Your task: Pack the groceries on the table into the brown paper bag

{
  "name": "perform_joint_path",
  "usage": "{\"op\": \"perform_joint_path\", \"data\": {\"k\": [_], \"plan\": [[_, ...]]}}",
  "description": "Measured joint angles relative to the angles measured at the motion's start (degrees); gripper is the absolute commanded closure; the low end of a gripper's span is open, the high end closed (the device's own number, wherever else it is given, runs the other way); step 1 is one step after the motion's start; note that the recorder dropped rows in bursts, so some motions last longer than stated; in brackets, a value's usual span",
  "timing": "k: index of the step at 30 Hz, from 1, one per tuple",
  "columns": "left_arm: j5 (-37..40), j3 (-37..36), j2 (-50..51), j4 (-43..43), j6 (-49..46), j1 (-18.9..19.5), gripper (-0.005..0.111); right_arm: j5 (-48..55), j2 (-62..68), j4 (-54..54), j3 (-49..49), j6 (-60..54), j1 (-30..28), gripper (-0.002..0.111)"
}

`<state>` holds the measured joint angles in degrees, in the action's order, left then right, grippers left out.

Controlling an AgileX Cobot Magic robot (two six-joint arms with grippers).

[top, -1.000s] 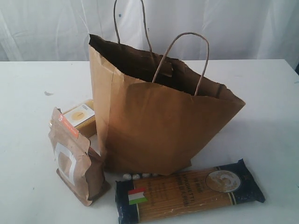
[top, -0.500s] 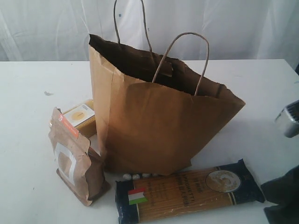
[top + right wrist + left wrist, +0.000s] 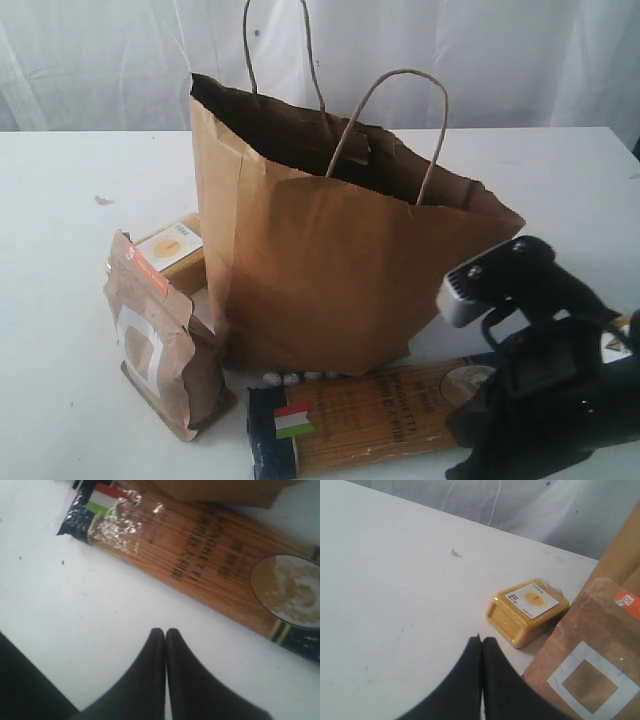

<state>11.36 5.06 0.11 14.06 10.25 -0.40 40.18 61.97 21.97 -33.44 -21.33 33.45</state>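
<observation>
**Q:** What do the two tools show?

**A:** Right gripper (image 3: 165,630): black fingers pressed tip to tip with nothing between them, poised over the flat white tabletop (image 3: 60,610). Left gripper (image 3: 481,639): likewise pinched together and empty, above bare table.

**Q:** What lies nearest each?

**A:** Just ahead of the right gripper's tips, the long dark-blue spaghetti packet (image 3: 200,565) with its Italian flag lies flat, slanting across the line of reach. Beyond it stands the tall kraft-brown paper bag (image 3: 330,270) with twisted cord handles. Near the left gripper's tips, the yellow block-shaped pack lies flat, label up. Close beside it the kraft pouch with an orange strip (image 3: 585,665) stands upright; whether the two touch cannot be told.

**Q:** Why this arrangement?

**A:** Probably each gripper faces the goods on its own side. Either would have to part its fingers before grasping. The bag stands upright with its mouth gaping and handles raised, so items can be lowered in from above.

**Q:** And the bag's contents?

**A:** Its interior is dark, so they cannot be told. Packet, yellow pack and pouch all sit outside on the table.
</observation>
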Motion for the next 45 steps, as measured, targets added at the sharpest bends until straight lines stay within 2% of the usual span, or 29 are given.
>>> {"op": "perform_joint_path", "data": {"k": [9, 16, 28, 45], "plan": [[0.0, 0.0, 0.0, 0.0, 0.0, 0.0, 0.106, -5.4, 11.2, 2.5, -2.1, -11.9, 9.2, 0.108], [0.0, 0.0, 0.0, 0.0, 0.0, 0.0, 0.106, -11.8, 18.9, 2.2, -6.3, -16.8, 12.8, 0.108], [0.0, 0.0, 0.0, 0.0, 0.0, 0.0, 0.106, -18.8, 28.5, -3.3, -12.2, -18.4, 13.2, 0.108], [0.0, 0.0, 0.0, 0.0, 0.0, 0.0, 0.106, -26.1, 32.7, -5.5, -13.7, -18.6, 12.9, 0.108]]}}
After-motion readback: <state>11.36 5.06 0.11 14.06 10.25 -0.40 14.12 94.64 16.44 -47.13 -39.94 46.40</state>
